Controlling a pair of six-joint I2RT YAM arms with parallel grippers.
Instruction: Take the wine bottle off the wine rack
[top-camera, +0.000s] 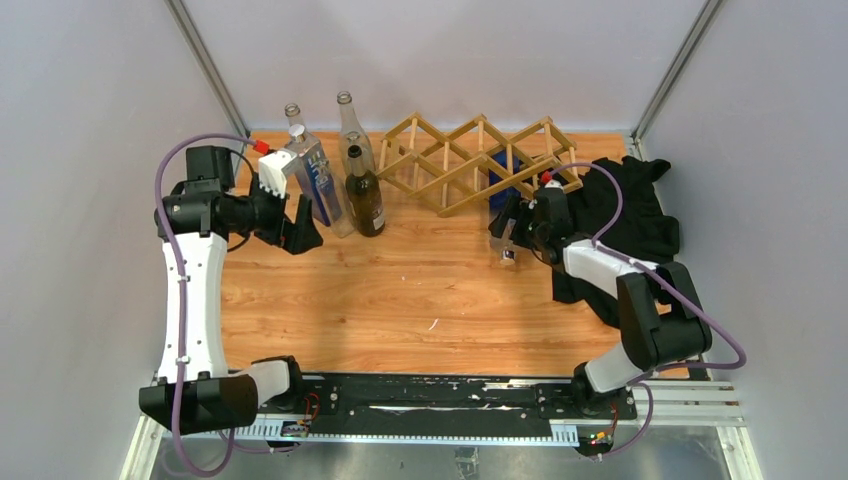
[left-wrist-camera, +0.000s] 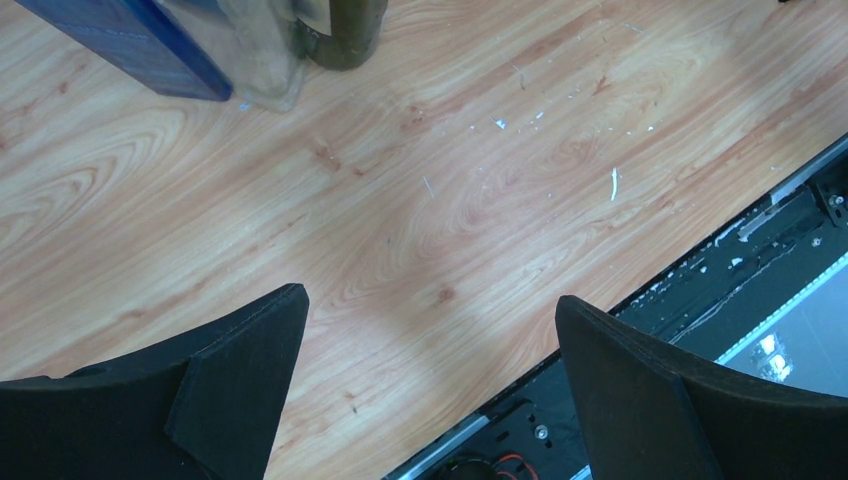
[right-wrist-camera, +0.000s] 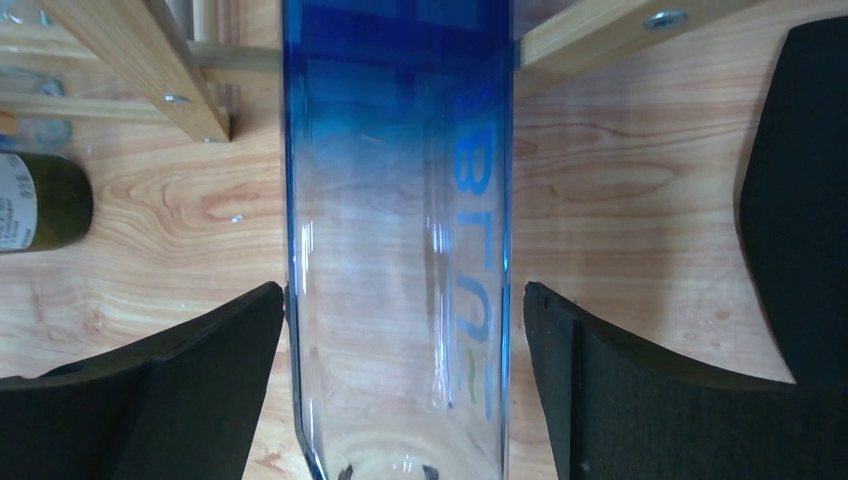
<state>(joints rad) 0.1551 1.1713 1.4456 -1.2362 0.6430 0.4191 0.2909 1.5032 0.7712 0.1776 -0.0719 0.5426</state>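
Wine bottle (right-wrist-camera: 400, 250), smooth blue-tinted glass, lies in the slatted wooden wine rack (top-camera: 445, 148) at one o'clock; right gripper (right-wrist-camera: 404, 288) straddles it unclenched, left gripper (left-wrist-camera: 430, 293) gapes empty.

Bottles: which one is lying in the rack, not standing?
The blue-tinted bottle, lying in the wine rack between the fingers of the right gripper; the other bottles stand upright on the table, left of the rack.

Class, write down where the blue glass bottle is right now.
In the top view the blue bottle lies in the wooden rack's right end, between the open right pincer's fingers, near the black cloth.
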